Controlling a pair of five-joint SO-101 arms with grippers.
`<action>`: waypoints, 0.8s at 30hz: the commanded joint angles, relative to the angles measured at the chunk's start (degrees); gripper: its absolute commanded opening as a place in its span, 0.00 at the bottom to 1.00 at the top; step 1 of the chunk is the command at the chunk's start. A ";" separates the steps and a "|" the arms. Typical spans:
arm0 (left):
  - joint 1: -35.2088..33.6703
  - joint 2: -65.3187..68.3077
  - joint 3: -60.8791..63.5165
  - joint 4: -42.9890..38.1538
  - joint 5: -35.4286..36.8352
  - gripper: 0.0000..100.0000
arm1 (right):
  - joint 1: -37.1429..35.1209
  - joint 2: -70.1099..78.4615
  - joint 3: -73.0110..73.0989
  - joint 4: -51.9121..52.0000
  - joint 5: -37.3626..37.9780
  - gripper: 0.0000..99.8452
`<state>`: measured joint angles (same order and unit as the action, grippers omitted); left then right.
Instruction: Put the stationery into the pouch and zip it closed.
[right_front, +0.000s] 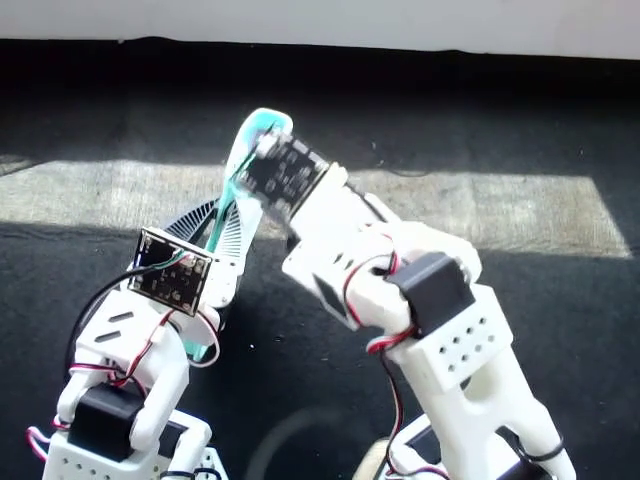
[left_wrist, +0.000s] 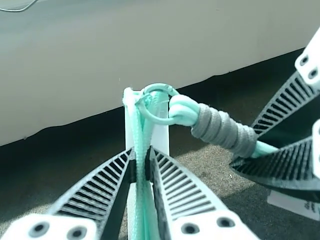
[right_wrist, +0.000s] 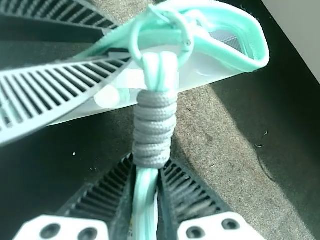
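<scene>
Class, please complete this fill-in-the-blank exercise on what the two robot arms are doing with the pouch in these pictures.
1. The left gripper is shut on the edge of the ____.
2. The right gripper is shut on the pull cord, whose wound wrapping is ____ in colour.
3. The pull cord is tied to a teal ____ at the zipper.

Missing words: pouch; grey; ring.

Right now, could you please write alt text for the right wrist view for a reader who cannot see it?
The right gripper is shut on the mint cord of the zipper pull, below its grey wrapped knot, which is tied to a ring at the end of a white pouch with mint edging. Farther off, the left gripper clamps the pouch's edge.
</scene>
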<state>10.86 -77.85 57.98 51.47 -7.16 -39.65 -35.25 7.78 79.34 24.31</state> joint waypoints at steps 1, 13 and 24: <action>-0.31 0.31 -0.13 3.69 0.35 0.01 | -2.15 -2.33 1.01 -0.04 -1.14 0.05; 0.04 0.31 -1.36 3.78 0.53 0.01 | -2.33 4.62 1.27 -10.15 -10.02 0.15; -0.22 0.31 -1.36 3.96 0.44 0.01 | -5.85 8.22 1.01 -12.97 -10.29 0.15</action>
<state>10.51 -77.85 56.66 53.41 -7.16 -44.22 -27.25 9.45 68.62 14.64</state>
